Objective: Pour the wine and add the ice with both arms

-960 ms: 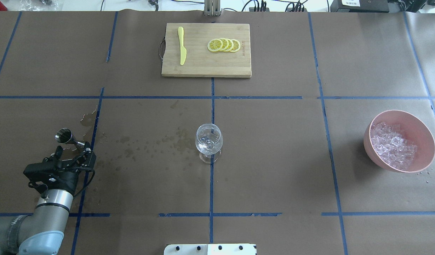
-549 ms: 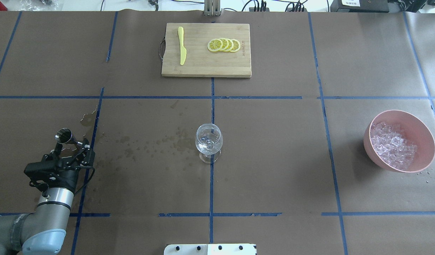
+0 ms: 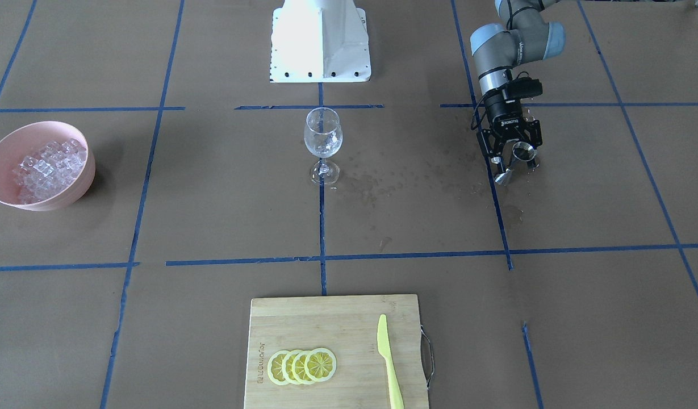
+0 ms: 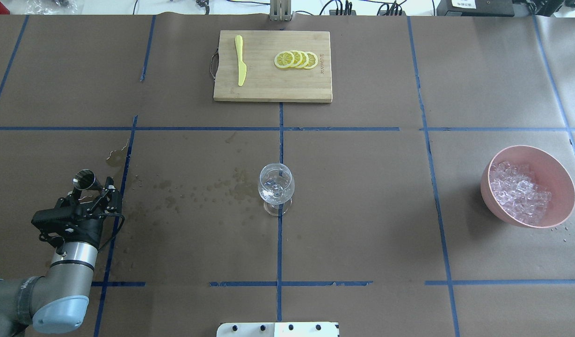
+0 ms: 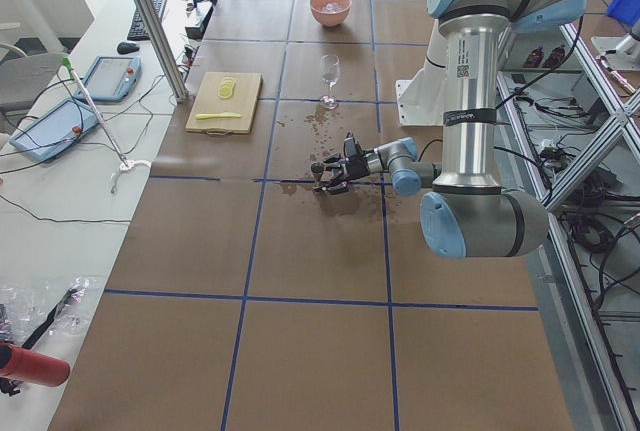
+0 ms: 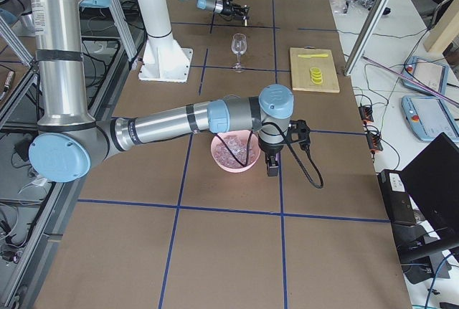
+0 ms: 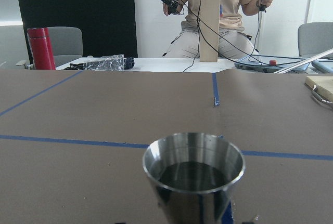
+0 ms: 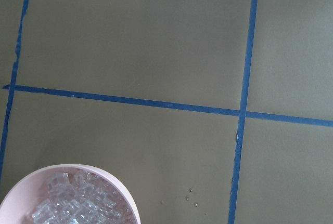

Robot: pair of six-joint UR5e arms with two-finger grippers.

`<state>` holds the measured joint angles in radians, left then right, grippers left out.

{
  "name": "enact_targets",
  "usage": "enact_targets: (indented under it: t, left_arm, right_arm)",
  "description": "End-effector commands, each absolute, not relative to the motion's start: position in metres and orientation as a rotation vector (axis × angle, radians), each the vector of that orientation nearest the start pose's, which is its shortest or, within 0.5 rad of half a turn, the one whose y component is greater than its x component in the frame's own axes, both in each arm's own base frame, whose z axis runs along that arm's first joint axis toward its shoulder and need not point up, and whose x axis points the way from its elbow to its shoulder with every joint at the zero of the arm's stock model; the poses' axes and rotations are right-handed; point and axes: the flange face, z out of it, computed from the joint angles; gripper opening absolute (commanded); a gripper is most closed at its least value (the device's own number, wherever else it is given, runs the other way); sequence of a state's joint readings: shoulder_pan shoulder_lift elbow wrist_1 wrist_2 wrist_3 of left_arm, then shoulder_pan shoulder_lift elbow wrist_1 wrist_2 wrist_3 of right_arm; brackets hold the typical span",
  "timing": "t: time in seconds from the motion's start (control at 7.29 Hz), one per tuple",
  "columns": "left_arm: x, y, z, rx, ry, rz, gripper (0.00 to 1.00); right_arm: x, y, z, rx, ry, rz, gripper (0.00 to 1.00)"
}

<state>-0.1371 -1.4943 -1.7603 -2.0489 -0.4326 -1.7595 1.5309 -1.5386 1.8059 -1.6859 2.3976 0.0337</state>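
Observation:
My left gripper (image 4: 99, 193) is closing around the waist of a steel jigger (image 4: 84, 179), just above the table at the left; it also shows in the front-facing view as the jigger (image 3: 519, 153) in the left gripper (image 3: 514, 162). In the left wrist view the jigger's cup (image 7: 193, 174) stands upright and a dark wine-like surface seems to lie inside. The clear stemmed wine glass (image 4: 276, 187) stands at the centre. Ice (image 4: 521, 191) fills a pink bowl (image 4: 561, 187) at the right. My right gripper (image 6: 273, 170) hangs beside the bowl's rim; whether it is open or shut I cannot tell.
A bamboo cutting board (image 4: 272, 89) with a yellow knife (image 4: 240, 61) and lemon slices (image 4: 296, 59) lies at the far side. Wet splash spots (image 4: 207, 192) mark the paper between jigger and glass. The white pedestal (image 3: 320, 42) stands at the robot's side.
The left wrist has moved a little toward the far side and turned, with the jigger still at about the same spot. Glass and bowl have not moved.

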Motion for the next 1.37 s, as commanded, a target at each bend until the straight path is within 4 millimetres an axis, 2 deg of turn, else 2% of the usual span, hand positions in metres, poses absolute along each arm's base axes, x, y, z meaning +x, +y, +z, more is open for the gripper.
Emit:
enact_targets:
  t: [0.0, 0.14, 0.27, 0.41, 0.69, 0.82, 0.96, 1.23]
  left_arm:
    - [0.435, -0.289, 0.522, 1.107, 0.557, -0.625, 0.67]
    - [0.443, -0.290, 0.520, 1.106, 0.561, -0.628, 0.66]
    - [0.443, -0.290, 0.520, 1.106, 0.561, -0.628, 0.63]
    - [0.442, -0.292, 0.521, 1.107, 0.558, -0.630, 0.55]
    - [0.441, -0.292, 0.526, 1.109, 0.547, -0.625, 0.35]
    - [0.440, -0.294, 0.529, 1.111, 0.539, -0.624, 0.15]
    - [0.434, -0.295, 0.532, 1.113, 0.531, -0.624, 0.00]
    - [0.426, -0.302, 0.519, 1.117, 0.545, -0.652, 0.00]
  right_arm:
    - [0.040, -0.503, 0.535, 0.113, -0.830, -0.069, 1.00]
    - [0.040, -0.503, 0.535, 0.113, -0.830, -0.069, 1.00]
    - [0.040, -0.503, 0.535, 0.113, -0.830, -0.069, 1.00]
    - [0.040, -0.503, 0.535, 0.114, -0.830, -0.069, 1.00]
    - [0.040, -0.502, 0.532, 0.119, -0.833, -0.071, 1.00]
    - [0.040, -0.502, 0.529, 0.123, -0.835, -0.073, 1.00]
    - [0.040, -0.502, 0.528, 0.122, -0.838, -0.071, 1.00]
    - [0.039, -0.501, 0.528, 0.122, -0.850, -0.074, 1.00]
